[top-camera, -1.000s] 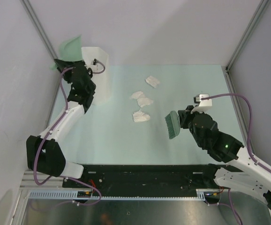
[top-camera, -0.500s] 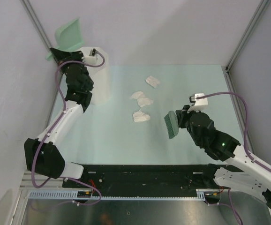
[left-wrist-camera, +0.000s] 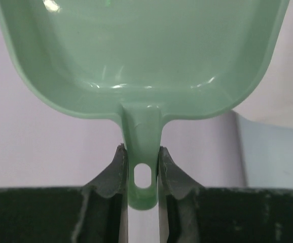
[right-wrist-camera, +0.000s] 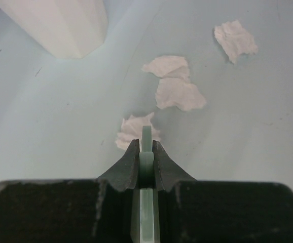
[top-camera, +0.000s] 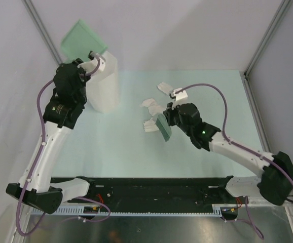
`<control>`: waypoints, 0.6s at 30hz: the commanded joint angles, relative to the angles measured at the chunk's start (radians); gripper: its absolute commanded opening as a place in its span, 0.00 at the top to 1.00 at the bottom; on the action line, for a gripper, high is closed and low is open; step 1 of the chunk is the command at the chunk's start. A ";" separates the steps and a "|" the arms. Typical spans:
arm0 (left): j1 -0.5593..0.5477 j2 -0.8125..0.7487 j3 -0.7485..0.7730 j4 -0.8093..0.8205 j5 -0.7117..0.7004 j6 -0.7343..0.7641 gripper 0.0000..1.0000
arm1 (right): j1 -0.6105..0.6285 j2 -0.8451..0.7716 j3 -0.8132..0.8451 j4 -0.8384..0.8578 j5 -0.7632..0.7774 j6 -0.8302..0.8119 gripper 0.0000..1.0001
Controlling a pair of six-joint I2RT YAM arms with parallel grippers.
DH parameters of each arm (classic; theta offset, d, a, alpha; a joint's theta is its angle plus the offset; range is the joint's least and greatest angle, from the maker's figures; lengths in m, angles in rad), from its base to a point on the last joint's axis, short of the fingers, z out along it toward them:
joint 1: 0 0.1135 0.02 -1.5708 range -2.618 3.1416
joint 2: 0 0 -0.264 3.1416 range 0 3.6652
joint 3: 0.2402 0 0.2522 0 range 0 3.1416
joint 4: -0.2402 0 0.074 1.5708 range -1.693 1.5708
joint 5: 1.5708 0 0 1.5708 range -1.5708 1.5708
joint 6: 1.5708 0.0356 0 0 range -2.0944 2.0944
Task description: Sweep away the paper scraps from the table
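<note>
Four paper scraps point(top-camera: 156, 109) are seen on the table point(top-camera: 121, 147), a little beyond its middle. Three are clustered close together, and a fourth scrap point(top-camera: 165, 87) lies apart, nearer the back wall. The right arm is stretched low and diagonally from its base at the near right corner toward the cluster. The right gripper point(right-wrist-camera: 146, 152) is clamped tight on the thin handle of a green brush point(top-camera: 163, 126), which is held on edge. In the right wrist view the nearest scrap point(right-wrist-camera: 134, 129) lies directly ahead of the fingertips, just beyond the brush's end; whether it is touched cannot be told. The other scraps lie farther ahead and to the right. The left arm is raised at the far left, beside a tall white bin point(top-camera: 104, 86). The left gripper point(left-wrist-camera: 144, 162) is closed narrowly on the handle of a green dustpan point(left-wrist-camera: 141, 55), which is held high by the bin's top, well apart from the scraps.
</note>
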 commanded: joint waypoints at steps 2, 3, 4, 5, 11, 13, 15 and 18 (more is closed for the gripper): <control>-0.004 -0.011 0.089 -0.432 0.319 -0.371 1.00 | -0.075 0.172 0.148 0.145 -0.111 0.113 1.00; -0.004 -0.015 0.087 -0.457 0.389 -0.412 1.00 | -0.084 0.197 0.177 0.153 -0.129 0.121 1.00; -0.004 -0.020 0.081 -0.478 0.419 -0.426 1.00 | -0.092 0.245 0.187 0.162 -0.151 0.124 1.00; -0.004 -0.026 0.061 -0.512 0.442 -0.438 1.00 | -0.098 0.270 0.199 0.173 -0.156 0.124 1.00; -0.003 -0.052 -0.049 -0.583 0.563 -0.464 1.00 | -0.112 0.387 0.273 0.043 -0.142 0.108 1.00; -0.004 -0.054 -0.069 -0.609 0.600 -0.458 1.00 | -0.112 0.386 0.273 -0.027 -0.114 0.103 1.00; -0.004 -0.049 -0.109 -0.649 0.675 -0.422 1.00 | -0.112 0.378 0.273 -0.089 -0.073 0.101 1.00; -0.013 -0.031 -0.183 -0.672 0.726 -0.380 1.00 | -0.109 0.343 0.273 -0.207 -0.035 0.108 1.00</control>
